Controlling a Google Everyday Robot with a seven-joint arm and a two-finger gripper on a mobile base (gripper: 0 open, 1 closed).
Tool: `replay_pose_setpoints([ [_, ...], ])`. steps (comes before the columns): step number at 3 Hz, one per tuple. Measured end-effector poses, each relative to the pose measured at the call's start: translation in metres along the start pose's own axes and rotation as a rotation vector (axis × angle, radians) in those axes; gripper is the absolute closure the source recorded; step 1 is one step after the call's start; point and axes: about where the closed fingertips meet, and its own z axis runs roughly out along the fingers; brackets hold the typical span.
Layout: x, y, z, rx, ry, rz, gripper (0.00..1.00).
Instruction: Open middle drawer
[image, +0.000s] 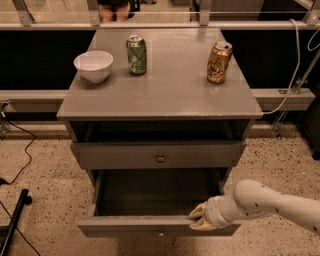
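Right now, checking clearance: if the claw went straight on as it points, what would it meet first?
The middle drawer: the claw points left onto its front panel's top edge, apparently touching it; depth unclear.

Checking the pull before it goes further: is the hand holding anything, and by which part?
The hand grips nothing; it is at the pulled-out middle drawer, by the top edge of its front panel, near the right end.

The robot's arm (272, 202) is a smooth, rounded white tube peppered with small dark dots, swelling to a bulbous joint before a short white collar at the wrist. At its tip, the pale yellow gripper (201, 218) sits at the front rim of the middle drawer (125, 226), toward its right end.
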Motion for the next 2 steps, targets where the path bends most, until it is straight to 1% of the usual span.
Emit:
replay_pose_setpoints([
  [1, -0.0253, -0.0002, -0.0246, 0.019, 0.019, -0.08, 0.35],
  [2, -0.0331, -0.0051, -0.0345, 0.032, 0.029, -0.101, 0.11],
])
